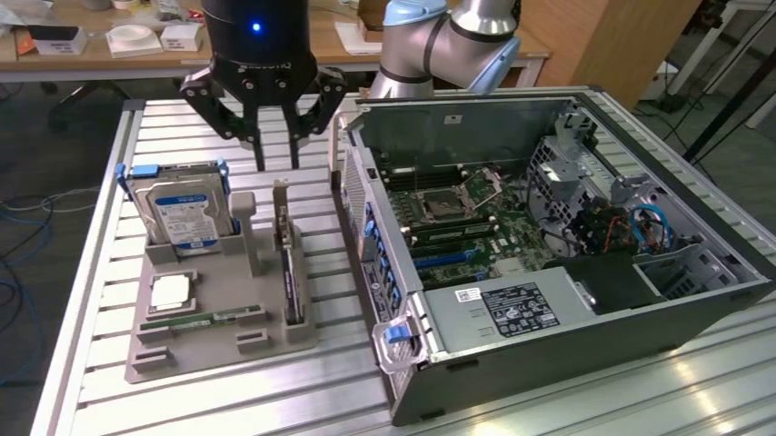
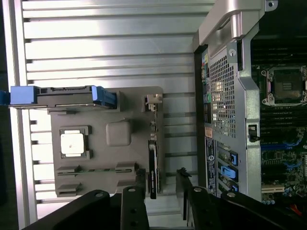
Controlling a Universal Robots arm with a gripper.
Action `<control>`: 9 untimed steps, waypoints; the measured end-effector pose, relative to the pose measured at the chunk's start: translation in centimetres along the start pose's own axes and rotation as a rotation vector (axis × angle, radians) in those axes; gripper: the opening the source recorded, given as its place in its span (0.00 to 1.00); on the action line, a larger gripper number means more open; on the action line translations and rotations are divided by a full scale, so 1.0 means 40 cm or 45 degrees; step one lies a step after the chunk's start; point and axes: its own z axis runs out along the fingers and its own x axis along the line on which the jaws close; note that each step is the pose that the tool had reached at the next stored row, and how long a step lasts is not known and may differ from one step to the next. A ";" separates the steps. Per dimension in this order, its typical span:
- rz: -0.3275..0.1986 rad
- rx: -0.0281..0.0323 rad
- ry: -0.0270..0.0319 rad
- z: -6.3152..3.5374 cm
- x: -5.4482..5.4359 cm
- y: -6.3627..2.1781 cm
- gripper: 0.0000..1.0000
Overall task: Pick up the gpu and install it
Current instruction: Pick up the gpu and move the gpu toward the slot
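Observation:
The gpu [image 1: 290, 272] is a slim dark card standing on edge in a slot of the grey holder tray [image 1: 279, 341], its metal bracket end [image 2: 152, 102] toward the back of the table. My gripper [image 1: 276, 163] hangs above the tray, over the gpu's middle and well clear of it. It is open, and nothing is between its two black fingers [image 1: 258, 153]. In the wrist view the gpu [image 2: 152, 165] runs lengthwise toward the gap between the fingers [image 2: 135, 207]. The open computer case [image 1: 728, 272] lies beside the tray, with its motherboard [image 1: 473, 227] exposed.
The tray also holds an upright silver hard drive [image 1: 184, 216] in a blue-tabbed carrier, a CPU chip [image 1: 170, 291] and a green RAM stick [image 1: 200, 319]. The case's side wall [image 1: 363, 227] stands close beside the gpu. Everything rests on a slatted aluminium table [image 1: 97, 272].

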 end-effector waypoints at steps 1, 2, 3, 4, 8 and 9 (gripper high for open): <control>0.000 0.0000 0.0001 0.000 0.000 0.000 0.41; 0.000 0.0000 0.0000 0.000 0.000 0.000 0.41; 0.000 0.0001 0.0000 0.000 0.000 0.000 0.47; 0.000 0.0000 0.0000 0.000 0.000 0.000 0.47; 0.000 0.0000 0.0001 0.000 0.000 0.000 0.47; 0.000 0.0001 0.0000 0.000 0.000 0.000 0.47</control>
